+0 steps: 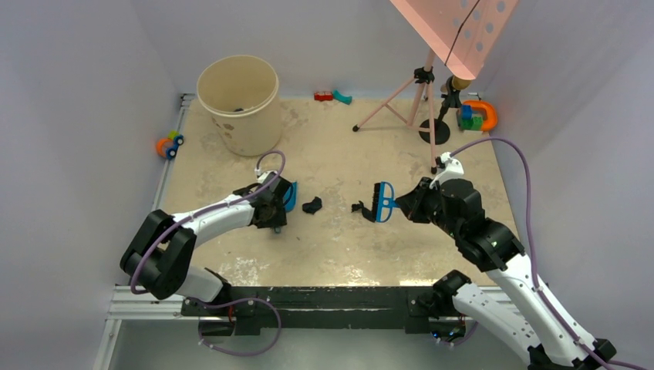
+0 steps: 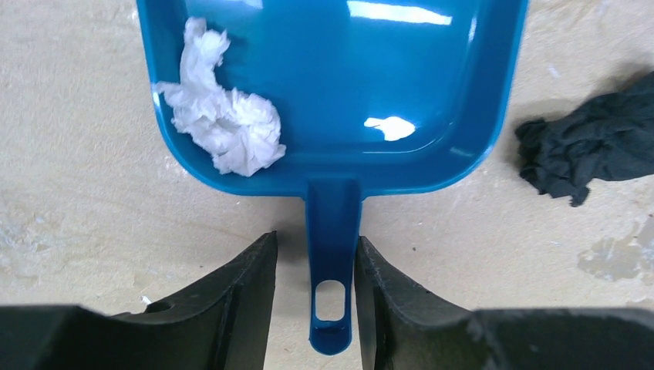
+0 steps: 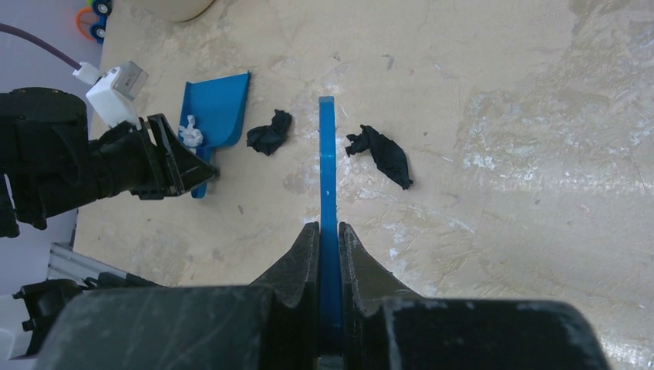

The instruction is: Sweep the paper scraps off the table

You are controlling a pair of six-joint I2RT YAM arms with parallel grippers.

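1. Top view: the blue dustpan (image 1: pixel 290 196) lies at the tip of the left arm (image 1: pixel 220 212), its mouth towards the back of the table, not the hand brush (image 1: pixel 382 202) held by the right arm (image 1: pixel 470 223), evidently to receive sweepings. Black paper scraps (image 1: pixel 312 205) lie on the worktop (image 1: pixel 332 146): one close beside the pan, one close against the brush.
2. Left wrist view: the left fingers (image 2: pixel 247 301) stand apart astride the dustpan's handle (image 2: pixel 333 231), with a gap on one side, so it is not clamped. A white wad (image 2: pixel 227 119) sits inside the pan. A black wad (image 2: pixel 590 150) lies outside, near its corner.
3. Right wrist view: the right fingers (image 3: pixel 305 262) are closed tight on the brush handle, the brush edge-on and, I judge, ready to push. One black scrap shows on each side of it.
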